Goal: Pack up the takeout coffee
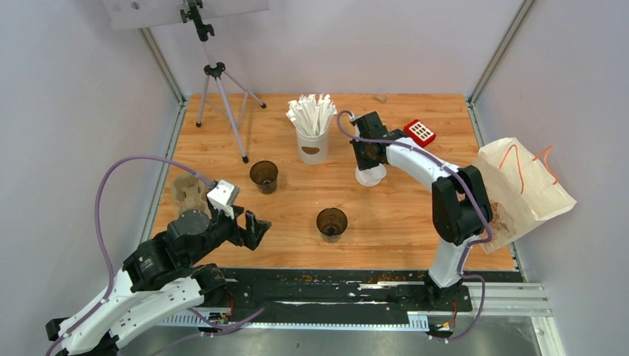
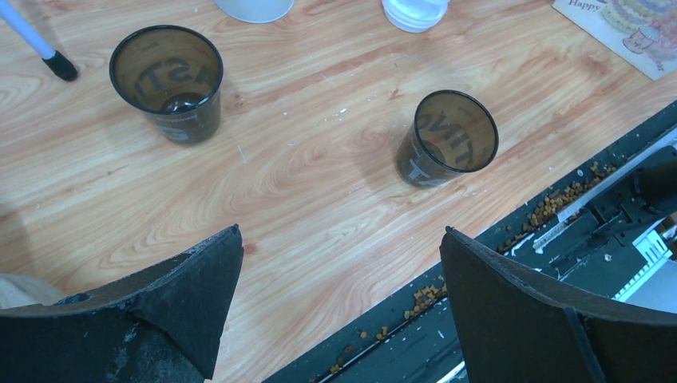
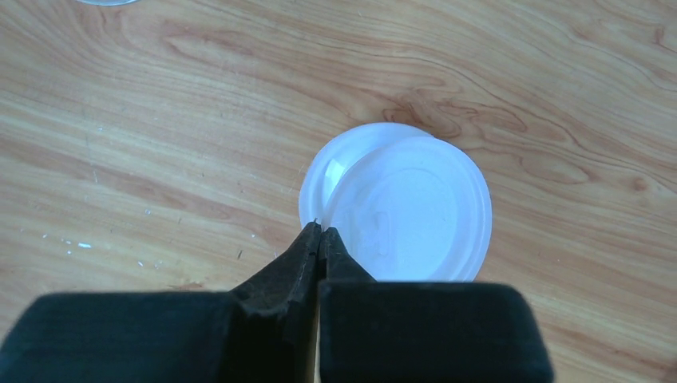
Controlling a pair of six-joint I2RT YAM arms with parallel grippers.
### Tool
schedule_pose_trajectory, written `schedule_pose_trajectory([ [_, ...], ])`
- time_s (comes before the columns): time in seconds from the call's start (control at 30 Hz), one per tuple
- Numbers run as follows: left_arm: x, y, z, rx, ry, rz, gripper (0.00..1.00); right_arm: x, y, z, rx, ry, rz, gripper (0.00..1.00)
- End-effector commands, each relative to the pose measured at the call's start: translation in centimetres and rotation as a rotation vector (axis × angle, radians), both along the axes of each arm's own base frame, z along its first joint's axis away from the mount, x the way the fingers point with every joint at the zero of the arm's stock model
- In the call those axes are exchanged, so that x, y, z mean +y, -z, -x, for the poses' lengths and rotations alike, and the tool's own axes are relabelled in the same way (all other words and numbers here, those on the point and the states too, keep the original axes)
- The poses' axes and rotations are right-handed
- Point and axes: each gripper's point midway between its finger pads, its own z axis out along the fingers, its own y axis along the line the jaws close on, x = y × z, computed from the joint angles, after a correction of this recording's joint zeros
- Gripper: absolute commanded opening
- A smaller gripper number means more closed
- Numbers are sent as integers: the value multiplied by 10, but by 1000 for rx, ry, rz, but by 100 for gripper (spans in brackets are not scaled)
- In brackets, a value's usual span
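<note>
**Right hand pinched shut at the lids**

The right hand (image 3: 319, 231) is fully closed, its tips touching the rim of the upper lid (image 3: 411, 215), which sits offset on the lower lid (image 3: 335, 159). Whether the rim is nipped I cannot tell. The left hand (image 2: 342, 239) gapes wide, empty. On the bench (image 1: 400, 222) both brown cups stand open-topped, the near cup (image 1: 331, 222) at 7 o'clock of the lids and the far cup (image 1: 263, 176) at 9 o'clock.

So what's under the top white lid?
A second white lid, peeking out past the left edge of the top lid. The rest of it is covered, so whether anything lies beneath the pair cannot be seen.
</note>
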Motion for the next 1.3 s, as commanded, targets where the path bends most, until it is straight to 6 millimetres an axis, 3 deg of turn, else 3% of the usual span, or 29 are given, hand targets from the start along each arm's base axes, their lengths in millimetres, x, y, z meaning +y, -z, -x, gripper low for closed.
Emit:
schedule_pose_trajectory([
  [0.0,-1,1,-4,5,-23,-4,100,-3,-17,9,-15,11,-32,0],
  [0.23,-3,5,-6,18,-21,-25,100,-7,-13,17,-5,8,-26,2],
  [0.37,-2,4,-6,16,-28,-23,100,5,-11,18,12,-40,-75,0],
  [0.63,5,2,-8,7,-65,-17,100,0,-38,24,14,-16,-67,0],
  [0.73,9,-3,-8,-7,-80,-3,100,5,-50,41,50,-49,-114,0],
  [0.97,7,-9,-6,-38,-55,28,100,32,-98,83,38,-139,-305,0],
  [1.27,-9,-34,-12,-141,27,32,100,89,-170,160,79,-274,-765,0],
])
